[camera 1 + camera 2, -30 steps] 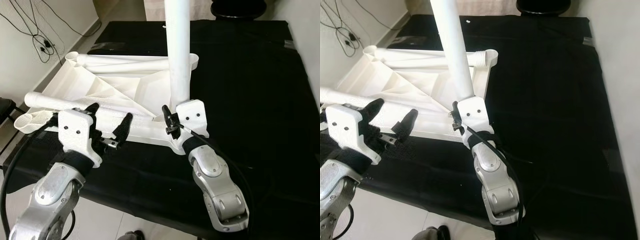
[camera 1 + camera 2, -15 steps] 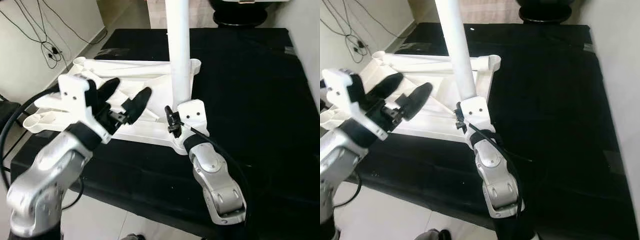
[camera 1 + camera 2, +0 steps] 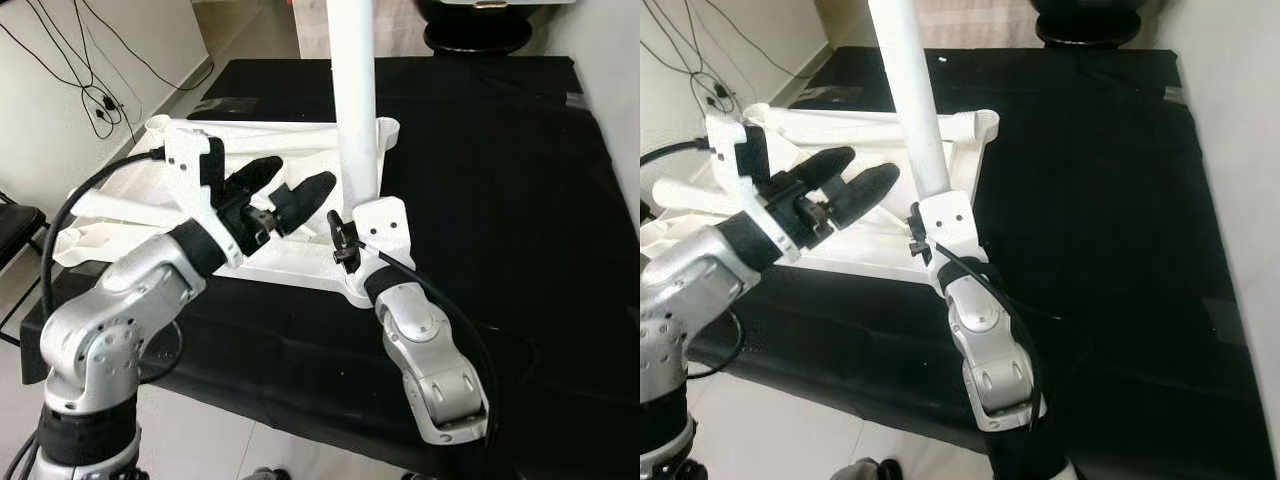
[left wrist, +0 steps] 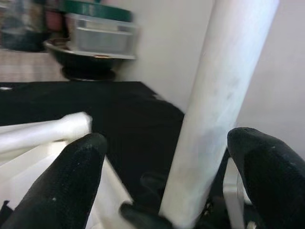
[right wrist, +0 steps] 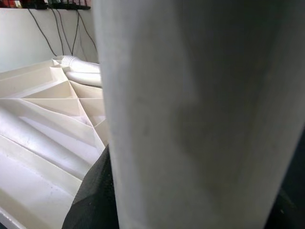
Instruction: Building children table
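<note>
The upturned white plastic children's table top (image 3: 250, 175), ribbed underside facing up, lies across the upper left of the left eye view on a black cloth-covered table (image 3: 500, 150), and from its near right corner a white round plastic table leg (image 3: 352, 100) stands upright, its long axis running straight up out of the top edge of the frame. The right end effector (image 3: 345, 243) sits at the foot of this leg, low in the middle of the frame; the right wrist view has the white tube pressed close against the camera with a black finger (image 5: 90, 195) beside it, so this one appears to be clamped around the base of the leg, steadying it in its corner socket. The left end effector (image 3: 285, 190) hovers just to the left of the leg, above the ribbed underside, its two black fingers spread wide and holding nothing; they point rightward at the leg's lower part. In the left wrist view the leg rises between the two fingertips (image 4: 76, 176), slightly tilted and nearer the right one, not yet touched. The leg therefore lies directly ahead of the left end effector, crosswise to its fingers, so a short forward reach would likely bring the shaft between them. More loose white tubular legs (image 3: 250, 128) lie flat along the far edge of the table top.
</note>
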Controlling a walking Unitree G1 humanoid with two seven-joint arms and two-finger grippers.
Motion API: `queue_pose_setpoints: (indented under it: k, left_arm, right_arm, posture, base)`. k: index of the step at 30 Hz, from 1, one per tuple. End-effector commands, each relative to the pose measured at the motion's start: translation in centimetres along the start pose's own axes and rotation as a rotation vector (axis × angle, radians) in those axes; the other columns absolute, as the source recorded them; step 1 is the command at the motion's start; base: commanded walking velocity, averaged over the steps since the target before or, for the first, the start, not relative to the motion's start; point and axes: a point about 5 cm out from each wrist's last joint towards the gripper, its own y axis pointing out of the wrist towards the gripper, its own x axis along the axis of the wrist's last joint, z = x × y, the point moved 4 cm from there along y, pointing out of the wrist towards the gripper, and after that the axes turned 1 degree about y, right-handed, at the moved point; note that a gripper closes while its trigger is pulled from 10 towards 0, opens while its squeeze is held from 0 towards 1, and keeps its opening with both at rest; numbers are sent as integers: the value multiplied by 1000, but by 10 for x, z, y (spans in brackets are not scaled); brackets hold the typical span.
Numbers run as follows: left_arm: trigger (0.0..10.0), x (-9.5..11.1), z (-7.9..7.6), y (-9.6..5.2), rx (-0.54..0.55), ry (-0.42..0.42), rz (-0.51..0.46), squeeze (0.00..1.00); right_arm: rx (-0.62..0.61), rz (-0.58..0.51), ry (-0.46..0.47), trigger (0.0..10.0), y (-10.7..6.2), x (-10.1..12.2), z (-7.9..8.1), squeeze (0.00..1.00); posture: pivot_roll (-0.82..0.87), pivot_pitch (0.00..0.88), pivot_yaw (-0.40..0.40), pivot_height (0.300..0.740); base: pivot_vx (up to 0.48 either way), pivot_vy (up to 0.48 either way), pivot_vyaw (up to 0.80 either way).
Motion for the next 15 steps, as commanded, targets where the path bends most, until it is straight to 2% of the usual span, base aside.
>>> queue_pose_setpoints:
  k: [1, 3, 5, 7, 9, 10, 12, 13, 15]
  left_arm:
    - [10000, -3, -3, 5, -52, -12, 31, 0]
    - [10000, -1, -3, 8, -70, -12, 31, 0]
    - [10000, 4, -4, 22, -120, 2, 36, 0]
    - [10000, 6, -4, 28, -143, 12, 43, 0]
    - [10000, 12, -7, 42, -184, -15, 26, 0]
    - [10000, 12, -7, 42, -184, -15, 26, 0]
    - [10000, 17, -11, 54, -231, -35, 18, 0]
    - [10000, 17, -11, 54, -231, -35, 18, 0]
    - [10000, 18, -13, 64, -275, -27, 34, 0]
  right_arm:
    - [28, -104, 26, 10000, 0, 19, 11, 0]
    - [31, -108, 30, 10000, 0, 20, 12, 0]
    - [39, -119, 44, 10000, 0, 23, 14, 0]
    - [43, -125, 50, 10000, 0, 24, 15, 0]
    - [47, -133, 60, 10000, -1, 27, 16, 0]
    - [47, -133, 60, 10000, -1, 27, 16, 0]
    - [49, -137, 67, 10000, -1, 28, 17, 0]
    - [49, -137, 67, 10000, -1, 28, 17, 0]
    - [49, -141, 72, 10000, -1, 29, 18, 0]
  posture:
    - [57, 158, 110, 740]
    - [57, 158, 110, 740]
    - [58, 155, 117, 740]
    - [59, 155, 120, 740]
    - [63, 155, 132, 740]
    - [63, 155, 132, 740]
    - [61, 154, 136, 740]
    - [61, 154, 136, 740]
    - [57, 153, 141, 740]
  base:
    - [0, 0, 0]
    - [0, 0, 0]
    - [0, 0, 0]
    - [0, 0, 0]
    - [0, 0, 0]
    - [0, 0, 0]
    - [0, 0, 0]
    - [0, 0, 0]
    - [0, 0, 0]
